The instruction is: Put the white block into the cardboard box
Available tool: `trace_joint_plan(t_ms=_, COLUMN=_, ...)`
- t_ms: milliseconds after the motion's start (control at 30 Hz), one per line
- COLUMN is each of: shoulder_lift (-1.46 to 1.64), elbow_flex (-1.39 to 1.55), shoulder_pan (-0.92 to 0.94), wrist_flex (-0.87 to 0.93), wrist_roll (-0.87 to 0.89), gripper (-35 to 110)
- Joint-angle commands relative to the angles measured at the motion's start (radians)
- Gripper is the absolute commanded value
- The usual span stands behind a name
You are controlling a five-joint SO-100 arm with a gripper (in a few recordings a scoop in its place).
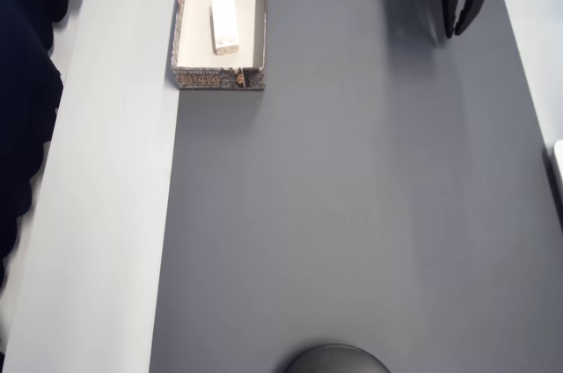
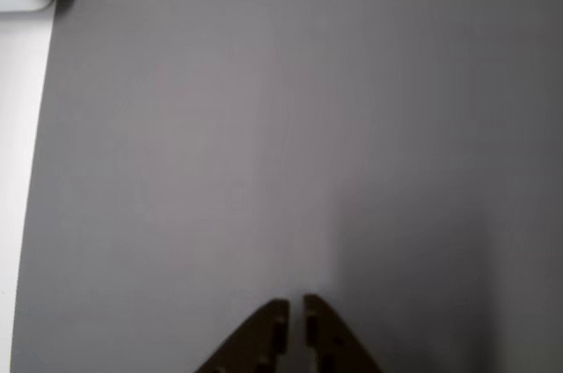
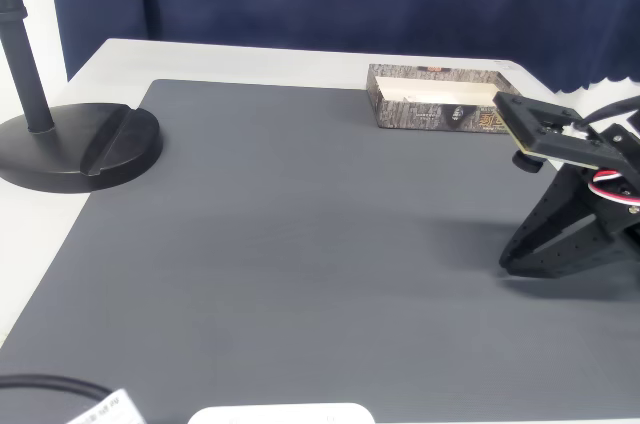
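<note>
1. The white block (image 1: 225, 25) lay flat on the floor of the cardboard box (image 1: 257, 12), seen in the overhead view at the top left, slightly askew to the box's long walls and nearer the printed end wall than the far end. On that evidence the task looked as good as finished.

2. The block was a small plain bar with rounded corners and a smooth, matt-looking face. It probably was light and rigid, with a surface that could slip under hard pads. A hold across its two long sides, at mid-length, seemed the soundest.

3. The box was a long shallow tray of thin card, cream inside, its outer walls printed in speckled brown-grey with lettering, as the fixed view showed (image 3: 440, 104). It likely would slide or dent if knocked, since nothing pinned it down.

4. The gripper (image 2: 295, 313) was dark with stepped inner edges; in the wrist view its tips stood nearly together with a narrow slit between them, holding nothing. It hung over bare mat at the overhead view's top right (image 1: 459, 25), well apart from the box.

5. The grey mat (image 1: 352, 215) looked finely textured and dull; the pale table (image 1: 106, 215) around it was smooth. A black round stand base (image 3: 85, 144) sat at the fixed view's left.
</note>
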Motion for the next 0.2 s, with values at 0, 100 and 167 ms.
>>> trace_joint_plan(t_ms=0, shoulder_lift=0.032, elbow_flex=0.018, shoulder_pan=-0.005, wrist_flex=0.002, wrist_roll=0.0, gripper=-2)
trace_joint_plan(t_ms=100, shoulder_lift=0.032, elbow_flex=0.018, shoulder_pan=-0.005, wrist_flex=0.002, wrist_roll=0.0, gripper=-2)
trace_joint_plan(t_ms=167, shoulder_lift=0.032, elbow_flex=0.018, shoulder_pan=-0.005, wrist_flex=0.002, wrist_roll=0.0, gripper=-2)
